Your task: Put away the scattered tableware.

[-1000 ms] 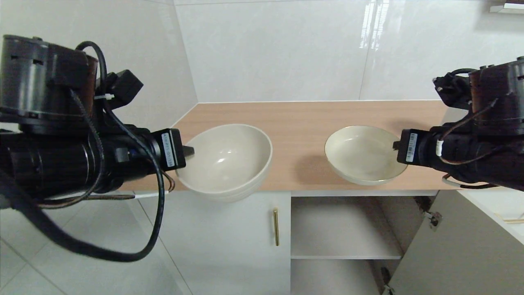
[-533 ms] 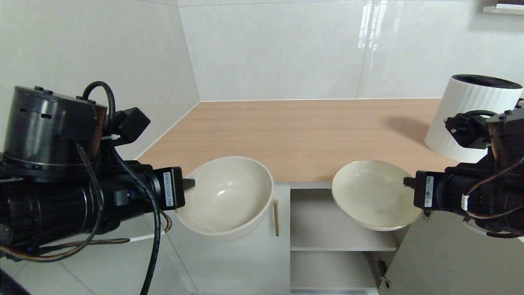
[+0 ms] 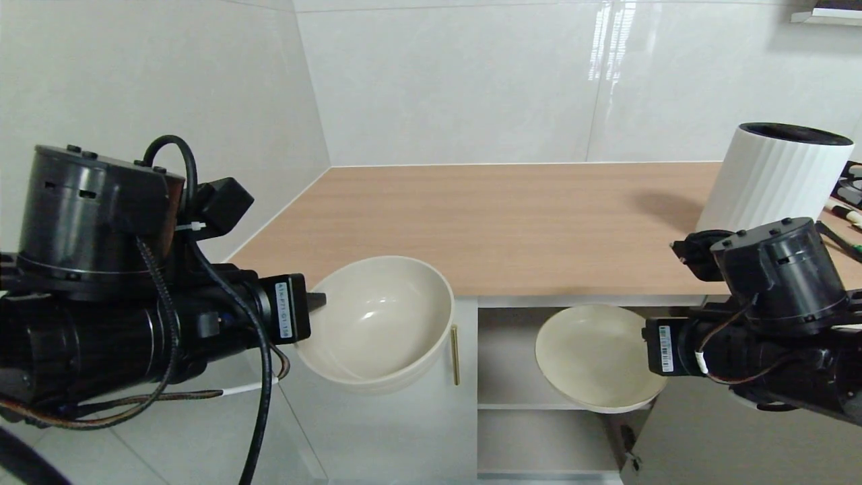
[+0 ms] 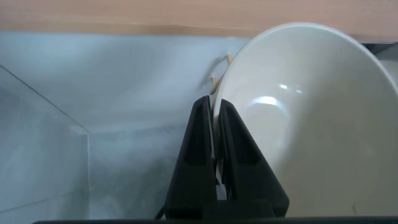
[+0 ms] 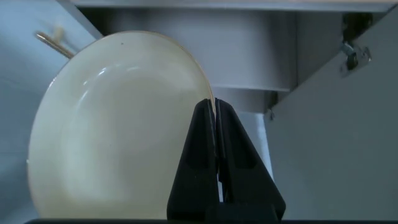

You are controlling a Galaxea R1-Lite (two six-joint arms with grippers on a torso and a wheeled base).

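My left gripper (image 3: 316, 301) is shut on the rim of a deep cream bowl (image 3: 374, 325), held in the air in front of the closed left cabinet door. The left wrist view has the gripper (image 4: 216, 109) pinching the bowl (image 4: 298, 118) at its edge. My right gripper (image 3: 648, 337) is shut on the rim of a shallow cream plate (image 3: 596, 356), held tilted in front of the open cabinet compartment, below the counter edge. The right wrist view shows the gripper (image 5: 215, 107) clamped on the plate (image 5: 118, 124).
A wooden counter (image 3: 512, 222) runs along white tiled walls. A white ribbed cylinder (image 3: 771, 176) stands at its right. Below, the open cabinet has a shelf (image 3: 532, 404); its door (image 3: 727, 438) hangs open at the right. A gold handle (image 3: 455, 355) marks the closed left door.
The head camera has shifted. My right gripper lowered the plate from counter level to below the counter edge, in front of the open cabinet. The left bowl moved a little lower, from over the counter's edge to in front of the left door.
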